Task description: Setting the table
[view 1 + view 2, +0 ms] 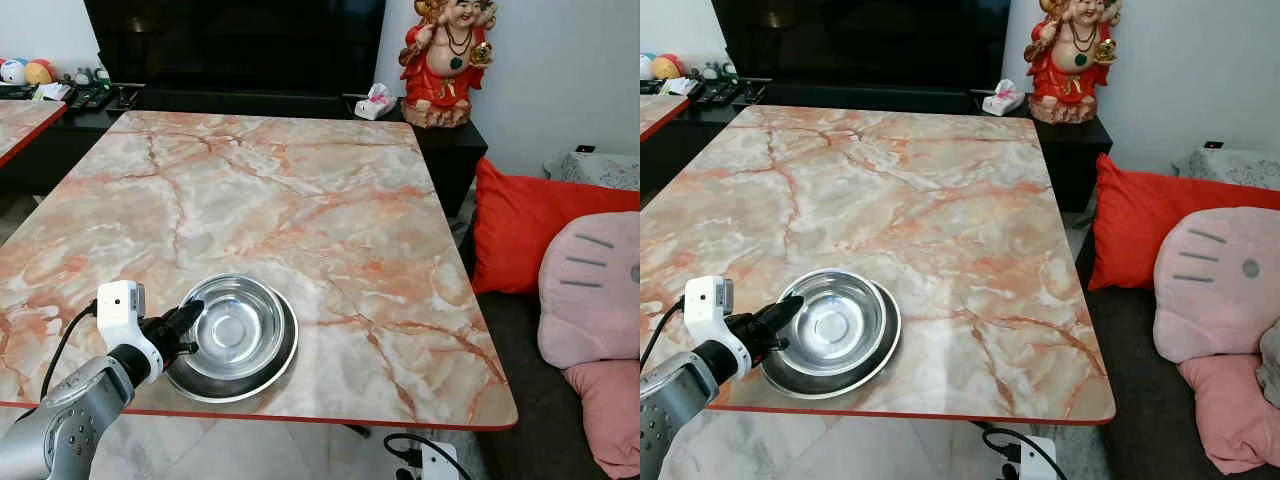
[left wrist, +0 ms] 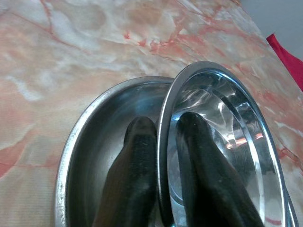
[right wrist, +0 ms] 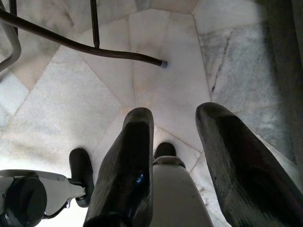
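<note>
1. Left gripper [image 1: 186,330] at near-left table edge, its 2 black fingers [image 2: 137,175] pinched narrow on the rim of a steel bowl [image 1: 236,327]; 1 finger inside the bowl, 1 outside, per left wrist view.
2. Bowl sits inside a wider steel plate [image 1: 262,382] and is tilted, gripped side raised off the plate. Both are on the near-left part of the marble table [image 1: 300,200], close to its red front edge.
3. Right gripper [image 3: 175,161] hangs low over pale floor tiles [image 3: 165,90], fingers spread wide, holding nothing; dark metal table leg [image 3: 85,47] beyond it.
4. White camera mount [image 1: 425,462] with cable on the right gripper, by the near-right table corner.
5. Right of table: red cushion [image 1: 540,230], pink cushions [image 1: 595,290].
6. Far side: black TV cabinet [image 1: 240,100], tissue pack [image 1: 375,103], red-robed figurine [image 1: 448,60] on a dark side unit.
7. Far left: remotes [image 1: 95,97] and small round toys [image 1: 25,71] on the cabinet.
</note>
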Robot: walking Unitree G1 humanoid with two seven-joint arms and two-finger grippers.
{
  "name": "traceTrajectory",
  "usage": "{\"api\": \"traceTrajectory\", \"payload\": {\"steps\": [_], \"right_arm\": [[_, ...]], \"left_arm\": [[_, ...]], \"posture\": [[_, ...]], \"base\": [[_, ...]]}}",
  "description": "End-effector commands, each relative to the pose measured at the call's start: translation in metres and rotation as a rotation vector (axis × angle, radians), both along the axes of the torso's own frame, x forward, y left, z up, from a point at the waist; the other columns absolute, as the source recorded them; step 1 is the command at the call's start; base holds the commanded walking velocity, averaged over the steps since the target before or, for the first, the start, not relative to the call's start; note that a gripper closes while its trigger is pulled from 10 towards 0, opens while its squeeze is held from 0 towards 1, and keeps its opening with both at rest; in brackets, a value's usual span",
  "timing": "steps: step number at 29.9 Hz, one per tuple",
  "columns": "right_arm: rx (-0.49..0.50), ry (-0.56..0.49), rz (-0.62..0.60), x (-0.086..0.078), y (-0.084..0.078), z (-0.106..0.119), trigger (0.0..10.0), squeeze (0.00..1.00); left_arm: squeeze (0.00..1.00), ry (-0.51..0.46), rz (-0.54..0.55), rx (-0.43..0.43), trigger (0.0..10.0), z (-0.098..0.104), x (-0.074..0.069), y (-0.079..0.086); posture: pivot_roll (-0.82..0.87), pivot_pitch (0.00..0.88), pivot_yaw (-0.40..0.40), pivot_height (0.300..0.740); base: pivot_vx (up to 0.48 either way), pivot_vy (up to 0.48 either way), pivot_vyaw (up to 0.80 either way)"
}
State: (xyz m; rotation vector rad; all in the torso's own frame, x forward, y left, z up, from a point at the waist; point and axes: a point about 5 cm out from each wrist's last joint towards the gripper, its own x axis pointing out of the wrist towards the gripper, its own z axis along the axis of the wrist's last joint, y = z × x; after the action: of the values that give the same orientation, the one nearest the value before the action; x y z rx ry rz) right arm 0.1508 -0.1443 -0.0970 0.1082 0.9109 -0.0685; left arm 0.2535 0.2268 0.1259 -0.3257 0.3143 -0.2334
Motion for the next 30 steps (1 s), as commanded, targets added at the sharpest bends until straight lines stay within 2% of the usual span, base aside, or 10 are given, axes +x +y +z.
{"api": "traceTrajectory", "payload": {"steps": [1, 4, 6, 8, 10, 20, 23, 25, 30], "right_arm": [[0.001, 0.011, -0.004, -0.0007, -0.0005, -0.0006, 10.0, 0.00], [0.002, 0.011, -0.004, -0.0005, -0.0003, -0.0006, 10.0, 0.00], [0.002, 0.011, -0.004, -0.0005, -0.0004, -0.0005, 10.0, 0.00], [0.002, 0.010, -0.004, -0.0003, -0.0003, -0.0005, 10.0, 0.00], [0.003, 0.010, -0.004, -0.0003, -0.0004, -0.0005, 10.0, 0.00], [0.003, 0.011, -0.001, 0.0000, -0.0001, -0.0005, 10.0, 0.00], [0.004, 0.011, 0.001, 0.0003, 0.0000, -0.0004, 10.0, 0.00], [0.004, 0.012, 0.003, 0.0003, 0.0000, -0.0004, 10.0, 0.00], [0.005, 0.012, 0.005, 0.0004, -0.0001, -0.0004, 10.0, 0.00]], "left_arm": [[0.99, -0.007, 0.014, 0.000, 10.0, 0.0008, 0.0022, 0.0009], [1.00, -0.009, 0.009, 0.000, 10.0, 0.0013, 0.0024, 0.0005], [0.96, -0.010, 0.010, 0.000, 10.0, 0.0016, 0.0027, 0.0005], [0.70, -0.010, 0.004, -0.003, 10.0, 0.0017, 0.0027, 0.0000], [0.00, -0.009, -0.007, 0.005, 10.0, 0.0018, 0.0021, -0.0008], [0.00, -0.009, -0.011, 0.020, 10.0, 0.0028, 0.0016, -0.0004], [0.00, -0.003, -0.025, 0.060, 10.0, 0.0021, 0.0015, 0.0001], [0.00, 0.016, -0.054, 0.130, 10.0, -0.0020, -0.0001, -0.0015], [0.00, 0.026, -0.072, 0.179, 10.0, -0.0053, -0.0023, -0.0025]], "posture": [[0.12, 0.020, -0.041, 0.740], [0.12, 0.020, -0.041, 0.740], [0.12, 0.020, -0.041, 0.740], [0.12, 0.020, -0.042, 0.740], [0.12, 0.019, -0.041, 0.740], [0.12, 0.021, -0.042, 0.740], [0.12, 0.020, -0.043, 0.740], [0.12, 0.019, -0.044, 0.740], [0.12, 0.019, -0.047, 0.740]], "base": [[0.000, 0.000, 0.00], [0.000, 0.000, 0.00], [0.000, 0.000, 0.00], [0.000, 0.000, 0.00], [0.000, 0.000, 0.00], [0.000, 0.000, 0.00], [0.000, 0.000, 0.00], [0.000, 0.000, 0.00], [0.000, 0.000, 0.00]]}}
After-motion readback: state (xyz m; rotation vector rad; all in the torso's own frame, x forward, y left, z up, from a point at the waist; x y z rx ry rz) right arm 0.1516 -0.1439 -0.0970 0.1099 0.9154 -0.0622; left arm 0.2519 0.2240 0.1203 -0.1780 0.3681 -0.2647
